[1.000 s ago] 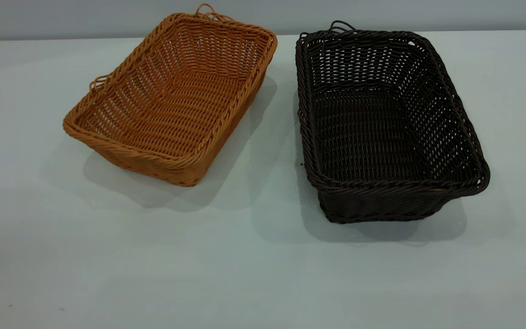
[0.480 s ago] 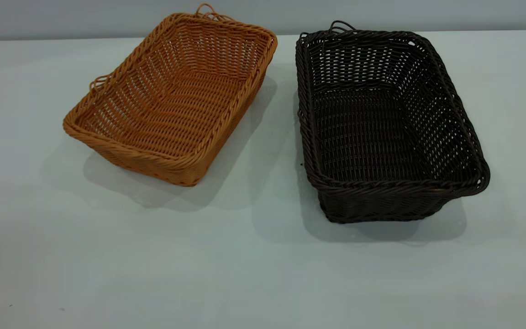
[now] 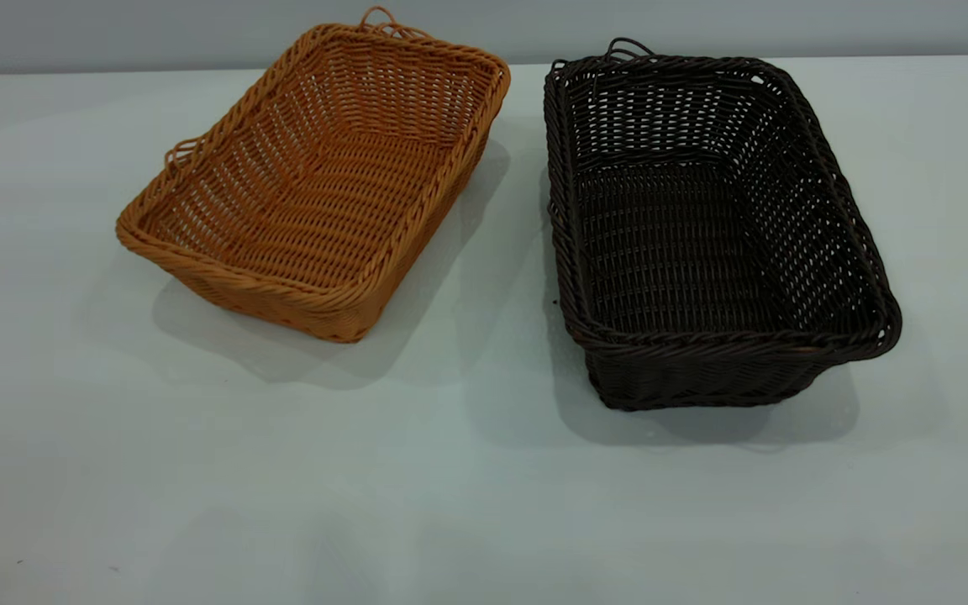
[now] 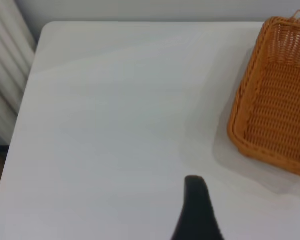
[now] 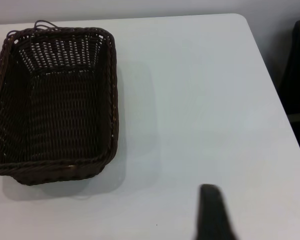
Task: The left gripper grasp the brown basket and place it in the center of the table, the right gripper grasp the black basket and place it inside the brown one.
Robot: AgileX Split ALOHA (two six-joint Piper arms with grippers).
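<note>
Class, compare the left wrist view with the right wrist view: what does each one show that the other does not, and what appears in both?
Only the left wrist view shows the inside of the brown basket, the left claw's fingertip and a white ribbed panel beyond the table edge.

Only the right wrist view shows the black basket, the right claw's fingertip and a dark object past the table's side.

Both share the pale table; neither claw touches its basket.

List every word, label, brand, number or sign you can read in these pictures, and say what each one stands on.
None: no view shows any readable text.
The brown basket is bare wicker, with no tag or print.
The black basket is the same, no label.
The table is plain, with no markings.
The one black finger seen in each wrist view, left hand and right hand, bears no lettering.
</note>
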